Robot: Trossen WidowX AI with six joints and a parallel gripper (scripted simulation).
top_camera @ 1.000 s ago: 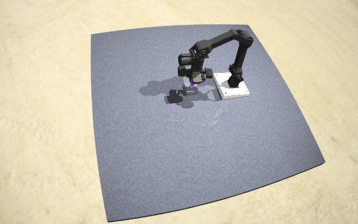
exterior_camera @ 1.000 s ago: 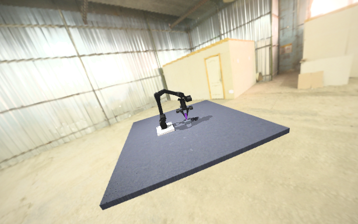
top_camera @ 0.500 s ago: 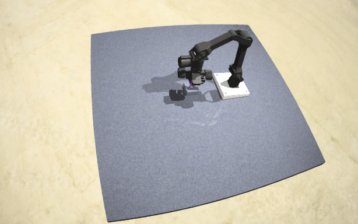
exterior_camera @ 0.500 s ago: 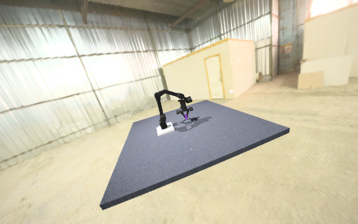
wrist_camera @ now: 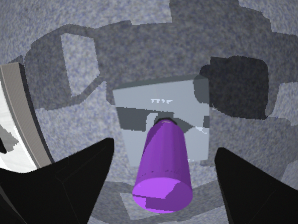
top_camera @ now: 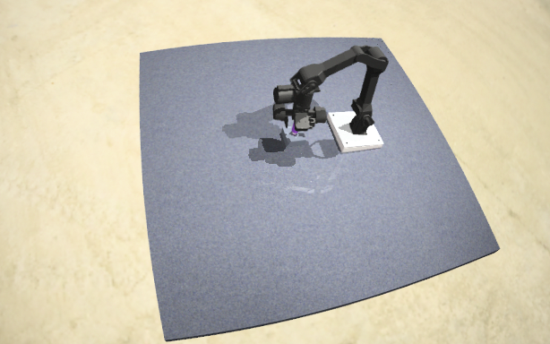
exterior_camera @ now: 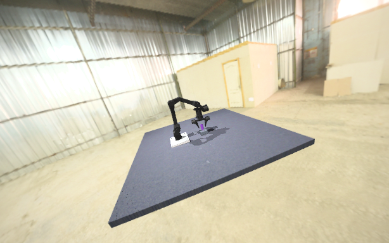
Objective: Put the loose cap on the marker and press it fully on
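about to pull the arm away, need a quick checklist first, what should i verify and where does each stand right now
1. Claw open: ok. Both fingers stand wide in the wrist view.
2. Fingers apart from the purple cap: ok. Gaps show on both sides of it.
3. Cap on the marker over the holder block: ok. It stands upright above the block rather than on the table.
4. Cap pressed fully home: cannot tell. The cap hides the seam with the marker body.
5. Cap straight on the marker: cannot tell. Seen from above, any slight lean is hard to judge.
6. Straight-up exit path: ok. Nothing shows above or beside the claw in the exterior view.
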